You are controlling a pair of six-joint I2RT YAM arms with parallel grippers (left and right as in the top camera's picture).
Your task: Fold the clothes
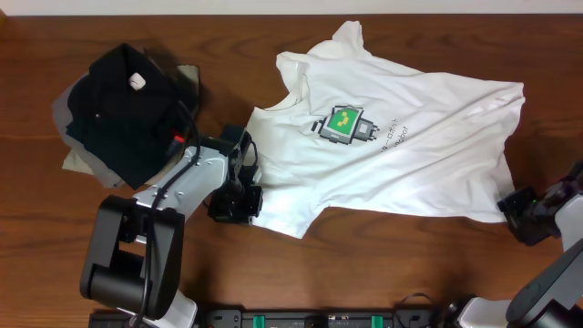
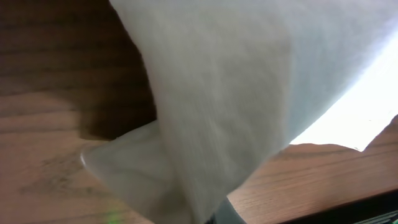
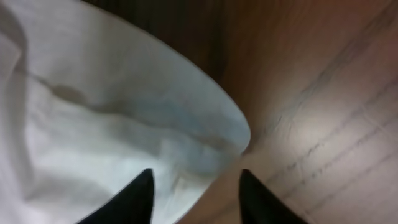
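Centre-right of overhead view | T-shirt (image 1: 401, 164) spread on table (image 1: 383, 264) | my left tool (image 1: 239, 189) clenched on its left edge | my right tool (image 1: 512, 211) parted, straddling lower-right corner | risk: shallow bite slips on lifting

A white shirt (image 3: 93, 106) fills the left side. It is soft and wrinkly. Its round edge lies on the brown wooden table (image 3: 323, 93). Two dark fingers (image 3: 137, 199) of the right gripper (image 3: 196, 175) poke up from the bottom. They are apart, with the shirt's edge between them.
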